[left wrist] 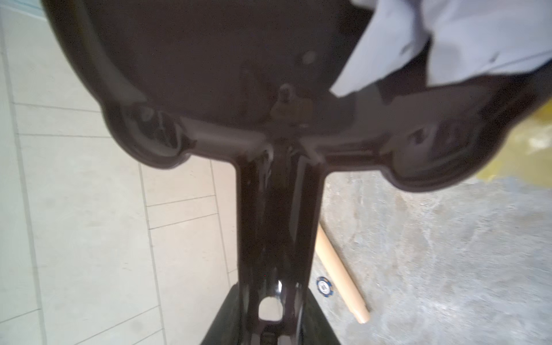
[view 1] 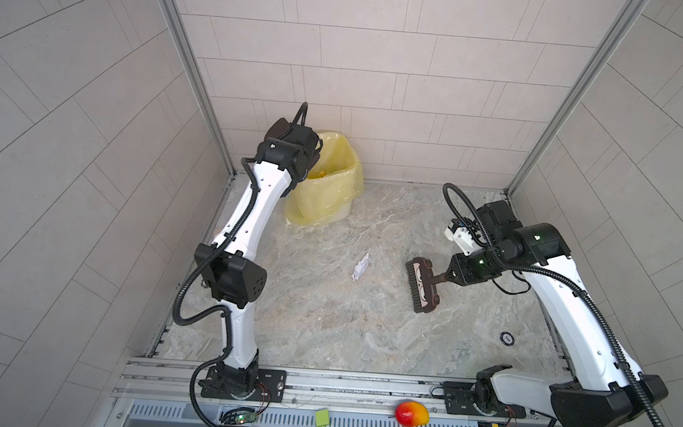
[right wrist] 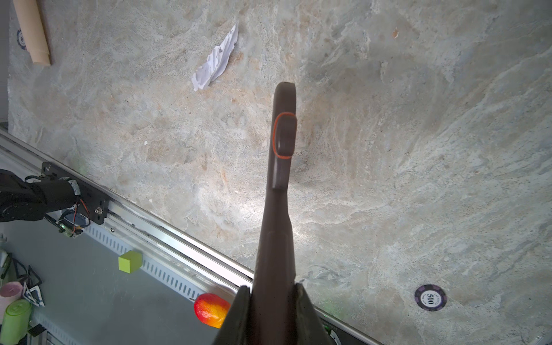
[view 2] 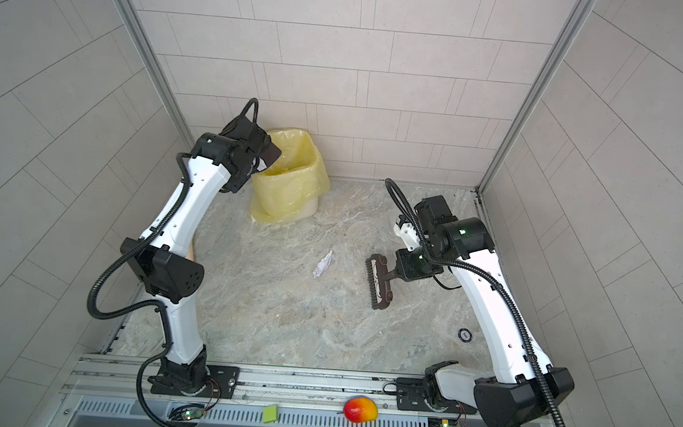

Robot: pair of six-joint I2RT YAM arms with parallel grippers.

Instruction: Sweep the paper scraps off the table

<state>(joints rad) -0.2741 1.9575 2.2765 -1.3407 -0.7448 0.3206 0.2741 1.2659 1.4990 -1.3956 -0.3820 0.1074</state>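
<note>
One white crumpled paper scrap (view 1: 360, 266) (view 2: 322, 264) (right wrist: 216, 59) lies mid-table (view 1: 322, 330). My right gripper (view 1: 449, 275) (view 2: 400, 269) (right wrist: 273, 288) is shut on the handle of a dark brown brush (view 1: 421, 285) (view 2: 380, 282) (right wrist: 282, 167), whose bristled head faces the scrap from the right, a short gap away. My left gripper (left wrist: 271, 292) is shut on the handle of a dark dustpan (left wrist: 209, 59) (view 2: 271, 153), held raised beside the yellow-lined bin (view 1: 333, 189) (view 2: 291, 194). A lavender scrap (left wrist: 433, 44) sits in the pan. Yellow bits show inside the bin.
A poker chip (view 1: 507, 338) (right wrist: 430, 297) lies at the table's right. Another chip (left wrist: 324, 286) and a tan rod (left wrist: 340, 274) (right wrist: 33, 33) lie by the left wall. A mango (view 1: 411, 413) and a lime-green block (view 1: 321, 417) rest on the front rail.
</note>
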